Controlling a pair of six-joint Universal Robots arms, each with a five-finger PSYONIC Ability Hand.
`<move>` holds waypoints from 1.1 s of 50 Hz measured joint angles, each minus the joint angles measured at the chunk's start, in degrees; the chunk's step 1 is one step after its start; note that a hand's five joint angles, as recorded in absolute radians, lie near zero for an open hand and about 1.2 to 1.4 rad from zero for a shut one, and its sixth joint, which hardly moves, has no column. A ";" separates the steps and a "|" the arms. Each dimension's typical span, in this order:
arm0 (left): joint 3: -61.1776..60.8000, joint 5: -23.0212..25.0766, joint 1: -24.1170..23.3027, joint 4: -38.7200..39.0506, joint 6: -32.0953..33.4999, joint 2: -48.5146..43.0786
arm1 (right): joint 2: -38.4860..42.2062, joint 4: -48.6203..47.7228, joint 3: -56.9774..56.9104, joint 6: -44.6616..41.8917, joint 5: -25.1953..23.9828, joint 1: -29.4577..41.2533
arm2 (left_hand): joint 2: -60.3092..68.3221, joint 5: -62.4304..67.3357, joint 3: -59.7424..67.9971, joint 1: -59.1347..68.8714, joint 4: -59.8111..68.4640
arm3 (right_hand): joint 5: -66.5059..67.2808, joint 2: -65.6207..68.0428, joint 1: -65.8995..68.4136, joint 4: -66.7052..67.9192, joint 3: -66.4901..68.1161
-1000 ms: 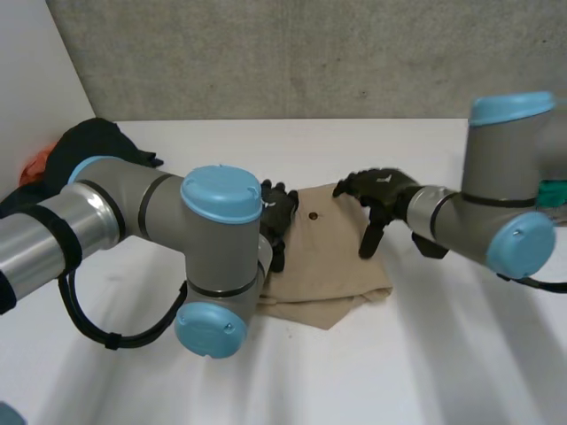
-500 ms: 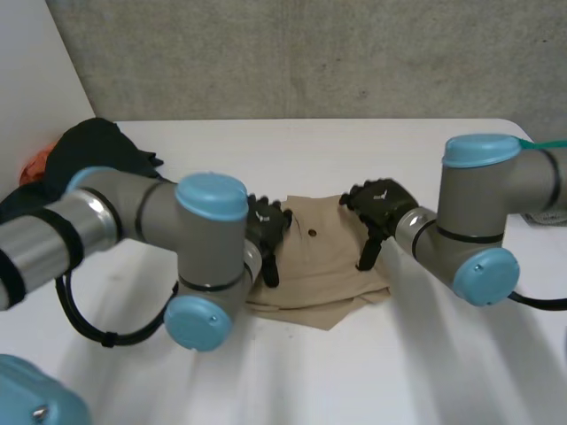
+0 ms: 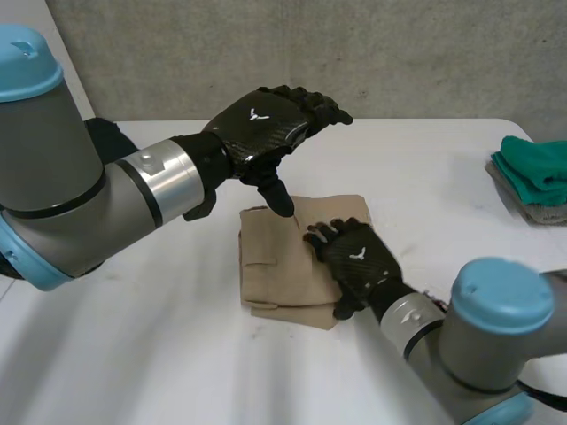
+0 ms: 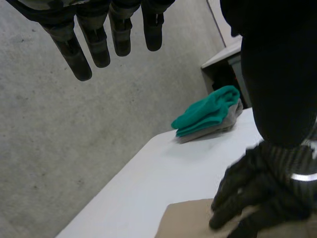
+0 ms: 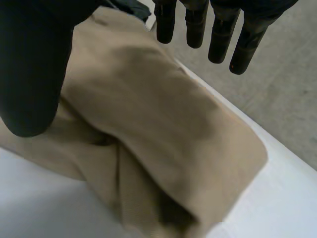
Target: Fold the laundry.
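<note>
Within that last second I lifted the left hand (image 3: 261, 128) clear above the folded tan cloth garment (image 3: 275, 274) lying mid-way on the white table (image 3: 177, 372), fingers straight and empty, and laid the right hand (image 3: 359, 261) flat, grasping nothing, on the garment's right side, so the fold seemed done.

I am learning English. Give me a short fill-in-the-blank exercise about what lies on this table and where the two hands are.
1. The tan cloth lies folded on the white ___.
2. The right hand is over the tan cloth, and the left hand hangs ___ it.
3. The left hand's straight fingers hold ___.
4. The green cloth lies on a ___ one.
Missing words: table; above; nothing; grey.
</note>
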 measured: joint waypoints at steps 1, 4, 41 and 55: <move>0.00 0.11 0.08 -0.02 -0.37 -0.02 | 0.78 -0.91 -0.06 -0.28 0.10 0.22 | 0.00 0.00 0.00 0.00 0.00 | 0.00 0.00 0.00 0.00 0.00; -0.05 0.07 0.15 -0.04 -1.38 -0.19 | 3.83 -3.65 -1.11 -1.66 0.61 0.81 | 0.00 -0.01 0.00 0.00 0.00 | 0.00 0.00 0.00 0.00 0.00; -1.90 -0.86 -0.02 0.18 -1.96 0.66 | 18.96 6.22 -31.76 -4.36 4.06 -0.03 | 0.00 -0.01 0.00 -0.02 0.00 | 45.05 54.18 42.56 53.98 54.23; -1.81 -0.89 1.30 0.27 -2.27 3.38 | 14.83 5.15 -43.25 -3.50 -0.03 -11.12 | 0.00 -0.01 0.00 -0.02 0.00 | 45.05 54.18 43.29 54.42 54.23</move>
